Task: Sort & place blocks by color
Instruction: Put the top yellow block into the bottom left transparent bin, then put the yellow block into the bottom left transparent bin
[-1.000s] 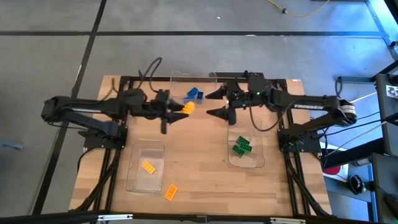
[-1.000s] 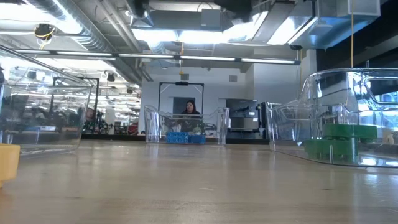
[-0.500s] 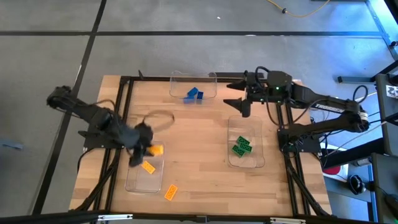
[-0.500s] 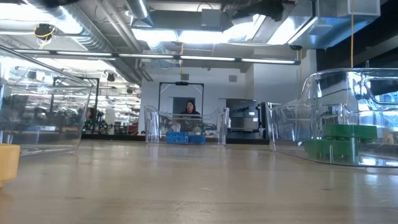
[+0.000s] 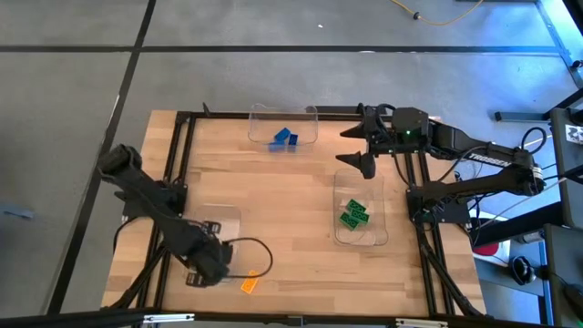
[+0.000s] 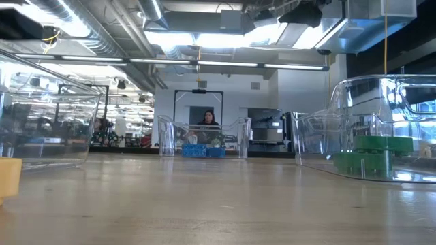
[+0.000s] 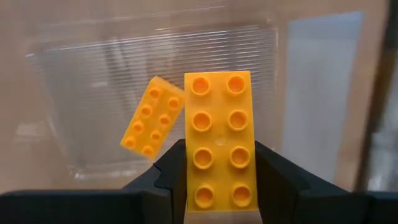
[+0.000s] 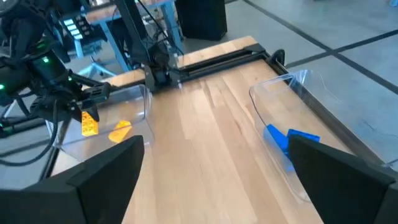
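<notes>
My left gripper (image 5: 211,260) hangs over the clear left tray (image 5: 219,223) and is shut on an orange brick (image 7: 219,140). A second orange brick (image 7: 152,116) lies flat on that tray's floor. A third orange brick (image 5: 250,283) lies on the table just right of the tray. Blue bricks (image 5: 284,138) sit in the far tray and green bricks (image 5: 353,214) in the right tray. My right gripper (image 5: 360,146) is open, high above the table between the far tray and the right tray, with nothing between its fingers. My left gripper pinches the orange brick's two long sides (image 7: 191,180) between its two fingers, on the half nearer the wrist. The fingers point down from above and lie along the brick. The brick's other half sticks out past the fingertips, clear above the tray floor.
Black frame rails (image 5: 178,155) run along the table's left, right and far sides. The left tray's walls (image 7: 62,93) stand around the spot under my left gripper. Bare wood lies between the trays (image 5: 287,219). A person (image 6: 208,119) sits far off in the room.
My left gripper has swung from beside the far tray toward the table's near left, sunk, and tipped from level to pointing down over the left tray. It has carried the orange brick along. My right gripper has drawn back a little toward the table's right edge, still open.
</notes>
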{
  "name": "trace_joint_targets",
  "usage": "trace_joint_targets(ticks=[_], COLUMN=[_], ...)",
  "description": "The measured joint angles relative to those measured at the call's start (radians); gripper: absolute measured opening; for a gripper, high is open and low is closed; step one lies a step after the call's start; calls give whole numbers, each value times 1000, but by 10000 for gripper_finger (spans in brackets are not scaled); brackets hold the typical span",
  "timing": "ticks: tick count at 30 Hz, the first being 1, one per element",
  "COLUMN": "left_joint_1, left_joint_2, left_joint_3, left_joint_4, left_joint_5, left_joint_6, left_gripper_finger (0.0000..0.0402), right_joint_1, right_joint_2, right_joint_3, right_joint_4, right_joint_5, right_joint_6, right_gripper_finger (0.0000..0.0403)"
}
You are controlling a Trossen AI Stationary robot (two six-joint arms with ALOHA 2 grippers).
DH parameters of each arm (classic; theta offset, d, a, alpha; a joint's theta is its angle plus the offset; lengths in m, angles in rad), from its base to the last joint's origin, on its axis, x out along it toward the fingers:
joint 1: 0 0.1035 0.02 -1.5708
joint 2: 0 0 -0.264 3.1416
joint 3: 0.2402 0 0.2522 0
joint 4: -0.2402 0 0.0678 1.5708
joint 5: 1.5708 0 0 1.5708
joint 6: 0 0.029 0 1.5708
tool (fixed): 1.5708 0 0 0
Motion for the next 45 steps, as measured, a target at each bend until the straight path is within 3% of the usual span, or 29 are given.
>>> trace_joint_targets(ticks=[8, 18, 24, 30, 33, 38, 41, 45], left_joint_1=[16, 16, 21, 67, 96, 189, 280, 423], left_joint_2=[118, 132, 126, 99, 44, -149, -290, -449], left_joint_3=[-1, -27, -28, -29, -29, -29, -29, -29], left_joint_4=[72, 100, 98, 76, 73, 61, 61, 107], left_joint_5=[30, 6, 7, 119, 178, 164, 73, -152], left_joint_6=[23, 15, 4, -4, 18, 14, -28, -83], left_gripper_finger=[128, 128, 205, 261, 269, 271, 272, 272], right_joint_1=[0, 0, 0, 0, 0, 0, 0, 0], right_joint_2=[1, 1, 1, 1, 1, 1, 1, 1], right_joint_3=[0, 0, 0, 0, 0, 0, 0, 0], right_joint_4=[-3, -1, -1, -1, -1, -1, -1, 0], right_joint_5=[-1, -3, -3, -3, -3, -9, -19, -40], right_joint_6=[-13, -14, -35, -41, -42, -53, -62, -63], right_gripper_finger=[399, 399, 399, 399, 399, 399, 399, 399])
